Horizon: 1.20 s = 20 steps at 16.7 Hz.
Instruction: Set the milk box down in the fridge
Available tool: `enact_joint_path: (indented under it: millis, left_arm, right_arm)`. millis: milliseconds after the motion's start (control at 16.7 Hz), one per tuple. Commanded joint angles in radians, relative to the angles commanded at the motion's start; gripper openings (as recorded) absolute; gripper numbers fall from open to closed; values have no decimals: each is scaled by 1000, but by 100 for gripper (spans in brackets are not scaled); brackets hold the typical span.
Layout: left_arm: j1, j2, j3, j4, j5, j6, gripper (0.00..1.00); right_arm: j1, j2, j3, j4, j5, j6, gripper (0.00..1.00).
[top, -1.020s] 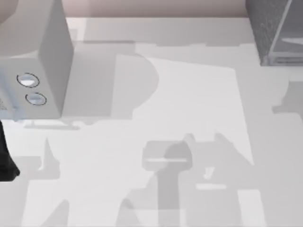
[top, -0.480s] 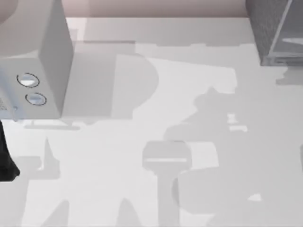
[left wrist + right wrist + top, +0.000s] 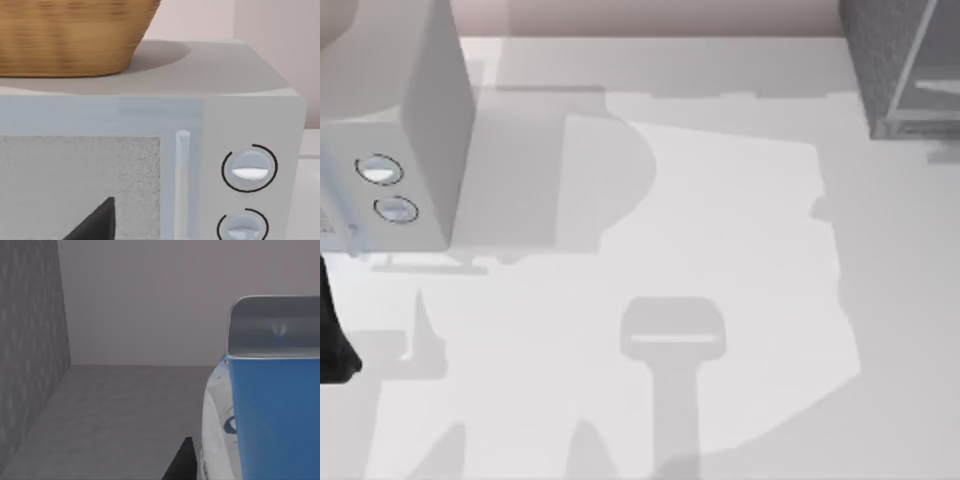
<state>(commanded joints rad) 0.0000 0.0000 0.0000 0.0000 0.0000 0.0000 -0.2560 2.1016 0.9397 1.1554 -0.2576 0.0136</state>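
The milk box (image 3: 272,415), blue with a white side, hangs close in the right wrist view. It is inside the fridge (image 3: 27,350), between the speckled wall and the grey floor, upright and well in front of the back wall. One dark fingertip (image 3: 183,459) of my right gripper presses against the box's white side. From above, the fridge (image 3: 895,60) stands at the table's far right corner. My left arm (image 3: 332,340) is parked at the left edge, with one of its fingers (image 3: 97,222) facing the microwave door.
A light-grey microwave (image 3: 415,130) with two round dials (image 3: 380,170) stands at the far left. A wicker basket (image 3: 70,35) sits on top of it. The white table (image 3: 720,250) stretches between the microwave and the fridge.
The right arm's shadow swept from the table's middle towards the far right and still lies on the table's right side. The left arm has not moved.
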Motion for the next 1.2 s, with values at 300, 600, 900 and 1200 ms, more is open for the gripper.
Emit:
enact_joint_path:
  millis: [300, 600, 900, 1200]
  left_arm:
    - [0, 0, 0, 0, 0, 0, 100]
    - [0, 0, 0, 0, 0, 0, 100]
    - [0, 0, 0, 0, 0, 0, 100]
    - [0, 0, 0, 0, 0, 0, 100]
  right_arm:
    - [-23, 72, 37, 45, 2, 1, 0]
    - [-19, 70, 33, 43, 2, 3, 0]
    - [-35, 71, 136, 38, 31, -12, 0]
    - [-5, 158, 277, -64, 27, -6, 0]
